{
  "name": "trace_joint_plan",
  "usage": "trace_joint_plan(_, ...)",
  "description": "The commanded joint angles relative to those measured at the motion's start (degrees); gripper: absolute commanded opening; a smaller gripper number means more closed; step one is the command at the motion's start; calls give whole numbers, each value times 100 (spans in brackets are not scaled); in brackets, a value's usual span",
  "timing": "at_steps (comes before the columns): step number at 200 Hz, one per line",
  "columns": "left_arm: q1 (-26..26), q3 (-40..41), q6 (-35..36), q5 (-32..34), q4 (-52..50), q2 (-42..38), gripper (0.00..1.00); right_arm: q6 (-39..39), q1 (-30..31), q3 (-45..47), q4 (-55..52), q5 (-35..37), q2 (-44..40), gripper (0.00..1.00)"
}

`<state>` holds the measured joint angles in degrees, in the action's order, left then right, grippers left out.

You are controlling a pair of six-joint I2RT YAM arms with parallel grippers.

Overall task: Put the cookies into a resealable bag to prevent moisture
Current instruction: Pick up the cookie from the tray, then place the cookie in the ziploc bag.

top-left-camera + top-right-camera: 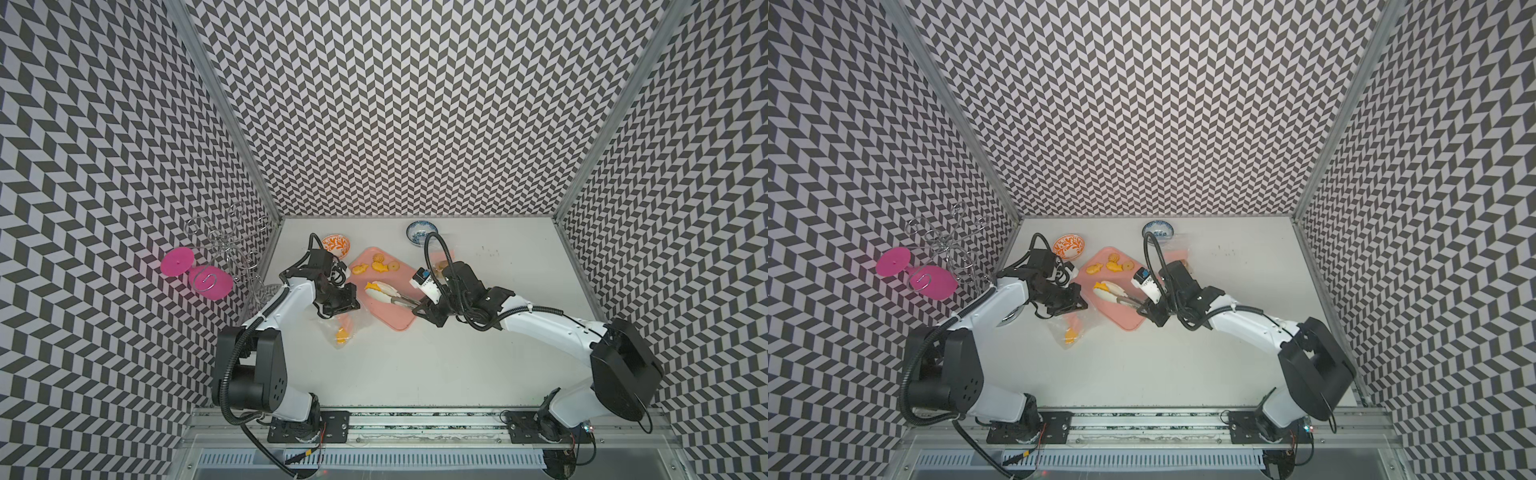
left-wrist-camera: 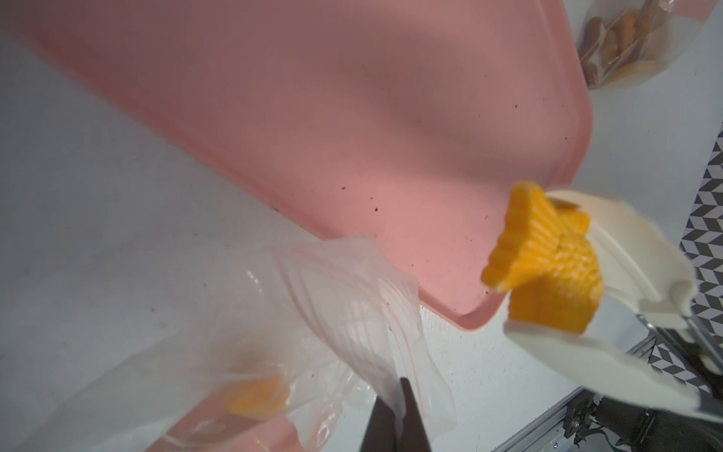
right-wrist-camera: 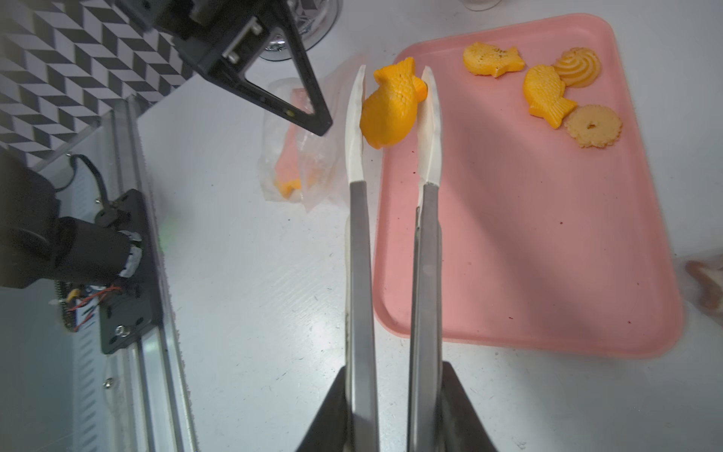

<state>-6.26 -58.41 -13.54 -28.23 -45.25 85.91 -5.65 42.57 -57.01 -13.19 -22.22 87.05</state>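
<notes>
While holding a fish-shaped cookie (image 3: 391,107) in tongs (image 3: 360,254) above tray (image 3: 547,254) edge, clamps the handles with right end effector (image 3: 393,407), forearm low; pinches bag (image 2: 313,313) lip with closed left end effector (image 2: 395,422), wrist bent down. Four cookies (image 3: 545,94) on tray.

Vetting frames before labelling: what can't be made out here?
1. Second bag: cut off by the left wrist view's edge and mostly behind the right arm in both top views; contents can't be counted.
2. Cookie inside the clear bag: blurred through crumpled plastic in the left wrist view; outline unclear.
3. Left gripper: only its fingertips show at the left wrist view's edge.
</notes>
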Motion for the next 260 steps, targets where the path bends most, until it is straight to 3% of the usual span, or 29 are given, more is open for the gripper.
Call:
trace_joint_plan(1, -90, -213, 61, -86, -17, -4, 0, 56, -20, 30, 498, -425, -231, 29)
trace_joint_plan(43, -217, -381, 160, 262, -446, -258, 0, -437, -20, -151, 34, -308, -125, 28)
trace_joint_plan(91, -218, -241, 200, 644, -673, -443, 0, -757, 69, -217, 62, -773, -56, 28)
trace_joint_plan(199, -259, -564, 264, 1225, -1175, -584, 0, -1988, 599, -990, -943, 703, 367, 28)
trace_joint_plan(260, -793, -906, 84, 1162, -1218, -336, 0, -2398, 787, -837, -688, 1261, -197, 29)
